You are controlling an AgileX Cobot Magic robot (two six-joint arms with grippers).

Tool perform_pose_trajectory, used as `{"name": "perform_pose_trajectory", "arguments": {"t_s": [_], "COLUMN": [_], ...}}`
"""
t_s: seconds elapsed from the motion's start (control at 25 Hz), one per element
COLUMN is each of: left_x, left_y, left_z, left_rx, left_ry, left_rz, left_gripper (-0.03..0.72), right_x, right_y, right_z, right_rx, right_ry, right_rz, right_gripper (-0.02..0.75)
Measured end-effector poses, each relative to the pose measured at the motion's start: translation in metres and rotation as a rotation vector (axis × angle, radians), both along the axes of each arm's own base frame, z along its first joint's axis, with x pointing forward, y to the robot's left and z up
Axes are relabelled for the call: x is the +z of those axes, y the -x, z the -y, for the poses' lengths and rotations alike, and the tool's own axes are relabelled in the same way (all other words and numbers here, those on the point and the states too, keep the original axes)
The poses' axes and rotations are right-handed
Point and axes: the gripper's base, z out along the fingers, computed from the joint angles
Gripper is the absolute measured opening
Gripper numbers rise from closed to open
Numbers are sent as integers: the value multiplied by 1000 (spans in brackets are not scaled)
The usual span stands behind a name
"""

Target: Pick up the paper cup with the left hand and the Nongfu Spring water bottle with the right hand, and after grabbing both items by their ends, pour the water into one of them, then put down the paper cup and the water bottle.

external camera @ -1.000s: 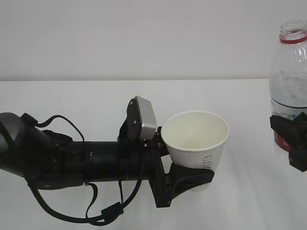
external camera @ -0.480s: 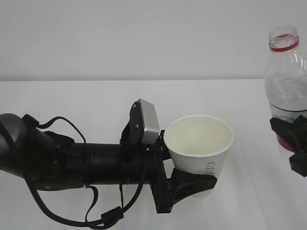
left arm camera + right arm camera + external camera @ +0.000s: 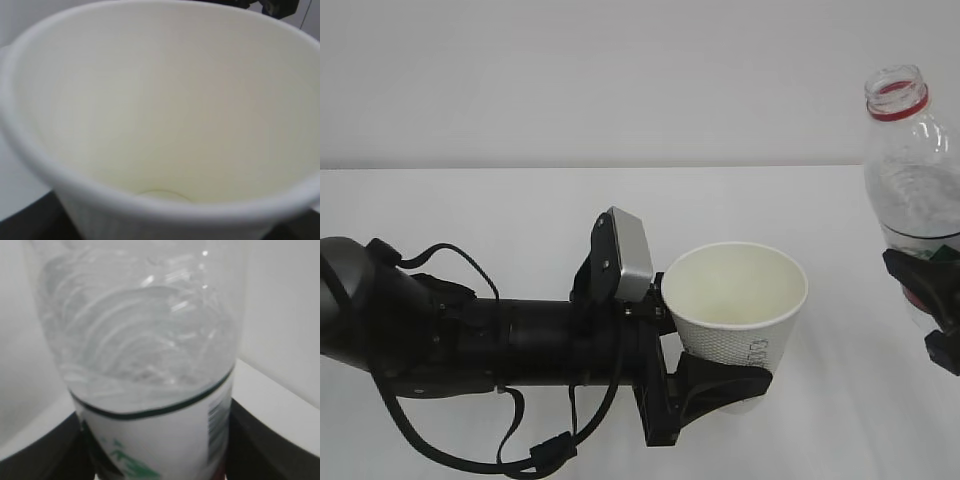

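Paper cup [image 3: 735, 305] sits low in the middle of your exterior view, clamped near its base by the left gripper [image 3: 720, 380], which reaches in level from the left on its black arm with the grey camera box [image 3: 628, 255] just behind the rim. You have bare white bench [image 3: 470, 205] behind and to the left of that arm, and open room between the cup and the Nongfu Spring water bottle [image 3: 910, 190] at the right edge.

Your right gripper [image 3: 932, 310] is closed on the bottle at its label, partly cut off by the frame. The bottle stands nearly upright, its uncapped mouth and red neck ring [image 3: 897, 100] well above the cup's rim.

The cup is white, tapered, with a dotted wall; your left wrist view shows a smooth, pale inside [image 3: 165, 100] with nothing in it. The bottle is clear ribbed plastic [image 3: 140, 320]; there is water inside.
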Motion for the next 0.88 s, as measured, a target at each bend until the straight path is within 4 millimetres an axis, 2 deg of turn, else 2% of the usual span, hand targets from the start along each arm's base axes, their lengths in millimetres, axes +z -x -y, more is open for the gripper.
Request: {"name": "perform_pose_trajectory", "arguments": {"t_s": [0.44, 0.48, 0.56, 0.64, 0.88], "left_x": [0, 0, 0, 0, 0], "left_y": [4, 4, 6, 6, 7], "left_z": [3, 3, 4, 5, 5], "left_rx": [-17, -18, -26, -29, -31], "left_ry": [-2, -2, -2, -3, -3], "left_rz": [2, 0, 1, 1, 1], "left_gripper": [543, 566, 546, 565, 543], "right_x": [0, 0, 0, 0, 0], "right_y": [0, 0, 0, 0, 0], "right_z": [0, 0, 0, 0, 0], "right_rx": [45, 47, 51, 54, 72], "right_ry": [113, 118, 128, 136, 180], "right_rz": [33, 34, 37, 40, 52], "right_gripper": [492, 492, 492, 492, 492]}}
